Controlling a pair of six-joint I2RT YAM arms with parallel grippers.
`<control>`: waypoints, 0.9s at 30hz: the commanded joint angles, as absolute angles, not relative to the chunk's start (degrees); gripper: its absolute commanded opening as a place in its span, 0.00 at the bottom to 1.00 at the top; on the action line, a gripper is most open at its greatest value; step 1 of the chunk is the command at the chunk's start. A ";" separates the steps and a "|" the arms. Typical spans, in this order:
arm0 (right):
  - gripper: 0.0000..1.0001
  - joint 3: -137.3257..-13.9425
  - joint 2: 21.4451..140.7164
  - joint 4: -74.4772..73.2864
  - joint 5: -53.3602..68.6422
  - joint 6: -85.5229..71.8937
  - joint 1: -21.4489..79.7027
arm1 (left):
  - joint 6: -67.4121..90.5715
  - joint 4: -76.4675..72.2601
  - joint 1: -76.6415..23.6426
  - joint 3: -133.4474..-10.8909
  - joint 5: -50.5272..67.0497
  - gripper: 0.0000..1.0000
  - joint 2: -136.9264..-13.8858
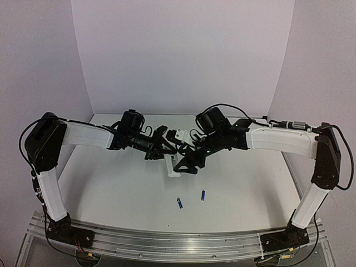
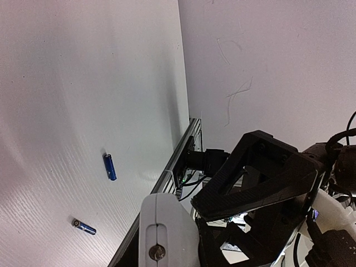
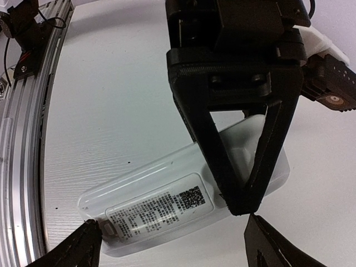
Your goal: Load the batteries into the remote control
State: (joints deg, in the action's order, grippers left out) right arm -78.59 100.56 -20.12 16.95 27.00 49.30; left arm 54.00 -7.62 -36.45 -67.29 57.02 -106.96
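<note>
White matte table [image 1: 111, 189], faintly ribbed surface, aluminium rail [image 1: 178, 245] along its near edge. Two blue batteries lie loose on it, both on the arm-base side of the right gripper [image 1: 184, 168] and well apart from its fingertips. One [image 1: 203, 195] lies slightly to that gripper's right. The other [image 1: 178, 203] lies a little nearer the rail. They are not touching.

A: What closes the space in?
B: A plain back wall [image 1: 183, 55], pale lavender-white, with a left wall [image 1: 33, 67] and a right wall [image 1: 328, 67] angling outward from it.
A: And underneath?
B: A white table [image 1: 111, 189], faintly ribbed up close, with a grooved aluminium rail [image 1: 178, 245] along its near edge.
A: The light?
B: Soft and even, brightest on the back wall, with a sheen on the tabletop. The left wrist view shows thin scuff marks [image 2: 236, 92] on a wall.
</note>
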 commanded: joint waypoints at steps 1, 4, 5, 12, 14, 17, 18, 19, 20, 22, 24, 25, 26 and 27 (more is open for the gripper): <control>0.86 -80.80 101.60 -18.63 17.57 27.78 49.67 | 55.06 -11.91 -36.74 -68.96 59.36 0.00 -106.62; 0.86 -80.38 101.70 -18.63 18.13 28.58 49.70 | 55.87 -13.15 -36.83 -68.63 59.94 0.00 -106.57; 0.86 -80.30 101.83 -18.63 18.00 28.85 49.71 | 56.17 -13.41 -36.86 -68.59 60.12 0.00 -106.59; 0.85 -79.12 102.04 -18.69 16.34 31.04 49.78 | 58.98 -17.98 -36.83 -67.42 62.14 0.00 -106.47; 0.85 -78.99 102.05 -18.62 15.89 31.36 49.80 | 59.05 -18.18 -36.99 -67.45 62.35 0.00 -106.53; 0.84 -79.13 102.24 -18.61 16.05 31.38 49.80 | 58.89 -17.68 -37.13 -67.85 62.60 0.00 -106.74; 0.84 -79.17 102.36 -18.58 16.15 31.36 49.79 | 58.83 -17.56 -37.19 -67.99 62.66 0.00 -106.82; 0.84 -79.24 102.50 -18.56 16.17 31.37 49.81 | 58.84 -17.47 -37.27 -68.11 62.67 0.00 -106.86; 0.84 -79.34 102.67 -18.55 16.10 31.43 49.82 | 58.87 -17.42 -37.38 -68.21 62.67 0.00 -106.90; 0.84 -79.58 103.05 -18.54 15.91 32.02 49.82 | 58.89 -17.31 -37.40 -68.39 62.73 0.00 -106.96; 0.84 -79.58 103.32 -18.54 15.17 32.82 49.79 | 58.97 -17.19 -37.51 -68.53 62.76 0.00 -106.95; 0.84 -79.49 103.33 -18.54 14.75 33.18 49.80 | 58.95 -17.06 -37.53 -68.57 62.86 0.00 -106.95; 0.84 -79.33 103.29 -18.54 14.26 33.67 49.78 | 58.90 -16.93 -37.53 -68.64 63.03 0.00 -106.96; 0.84 -79.17 103.28 -18.54 13.87 34.24 49.76 | 58.84 -16.89 -37.53 -68.67 63.24 0.00 -106.94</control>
